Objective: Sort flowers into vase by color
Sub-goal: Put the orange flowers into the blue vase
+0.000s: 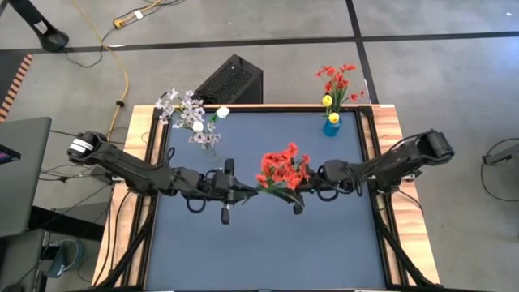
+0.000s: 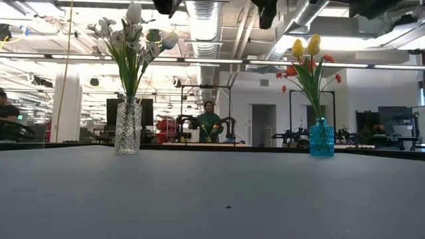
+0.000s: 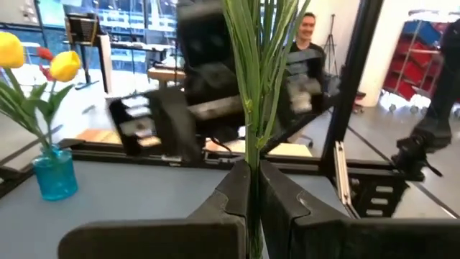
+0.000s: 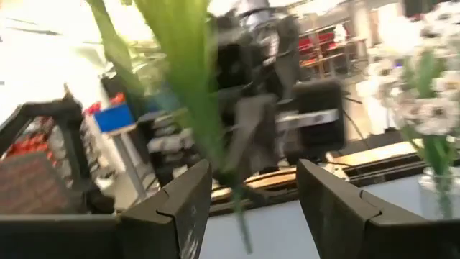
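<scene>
A bunch of red flowers (image 1: 282, 169) with green stems and leaves hangs over the middle of the table between my two grippers. My left gripper (image 1: 247, 193) (image 3: 253, 169) reaches in from the table's left and is shut on the bunch's stems. My right gripper (image 1: 304, 193) (image 4: 255, 180) comes from the right and is open. Its fingers stand on either side of the blurred green leaves (image 4: 188, 93); whether they touch, I cannot tell. The blossoms lie outside both wrist views. My left gripper pinches the bunch's green stems (image 3: 251, 147) between its two fingers, low on the stems and below the leaves. The fingers come in level from the table's left and lie across the stems. The bunch stands up out of the fingers, lifted clear of the table.
A clear glass vase (image 2: 128, 126) (image 1: 209, 144) with white and pale flowers stands at the far left. A blue vase (image 2: 321, 138) (image 1: 332, 126) holding yellow tulips and red flowers stands at the far right. A black box (image 1: 231, 79) sits beyond the far edge. A person (image 2: 209, 119) stands in the room behind.
</scene>
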Robot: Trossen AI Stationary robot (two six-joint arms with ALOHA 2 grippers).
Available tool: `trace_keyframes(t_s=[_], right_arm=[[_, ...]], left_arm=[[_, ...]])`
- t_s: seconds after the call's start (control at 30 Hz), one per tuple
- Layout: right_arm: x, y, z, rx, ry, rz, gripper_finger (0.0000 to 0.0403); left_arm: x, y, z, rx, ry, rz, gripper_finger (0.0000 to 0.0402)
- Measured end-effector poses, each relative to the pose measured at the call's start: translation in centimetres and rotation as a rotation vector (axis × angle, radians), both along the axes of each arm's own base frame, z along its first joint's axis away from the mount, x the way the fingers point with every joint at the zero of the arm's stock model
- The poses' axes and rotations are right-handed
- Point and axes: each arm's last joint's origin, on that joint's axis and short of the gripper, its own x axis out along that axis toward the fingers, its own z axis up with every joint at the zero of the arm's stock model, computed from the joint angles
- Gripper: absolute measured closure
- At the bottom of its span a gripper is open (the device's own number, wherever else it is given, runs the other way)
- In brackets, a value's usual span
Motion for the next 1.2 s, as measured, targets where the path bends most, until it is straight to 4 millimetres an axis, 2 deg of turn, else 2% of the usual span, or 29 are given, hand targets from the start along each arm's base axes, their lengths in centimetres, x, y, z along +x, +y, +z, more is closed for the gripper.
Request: trace_keyframes(t_s=[0.2,0.57,0.97,1.2], right_arm=[[1.0,0.2,-0.7,-0.033,0.02,-0.002,0.0175],[3.7,0.7,1.1,-0.162,-0.036,-0.039,0.0175],[3.8,0.5,1.1,-0.219,-0.006,-0.093,0.0178],[3.9,0.2,1.1,-0.199,-0.001,-0.099,0.0217]], left_arm=[[0.1,0.5,0.2,0.0,-0.018,0.009,0.0401],[0.2,1.1,0.1,-0.023,-0.006,0.051,0.0401],[0.2,1.0,0.0,-0.036,0.004,0.074,0.0401],[0.2,1.0,-0.1,-0.016,0.012,0.075,0.0401]])
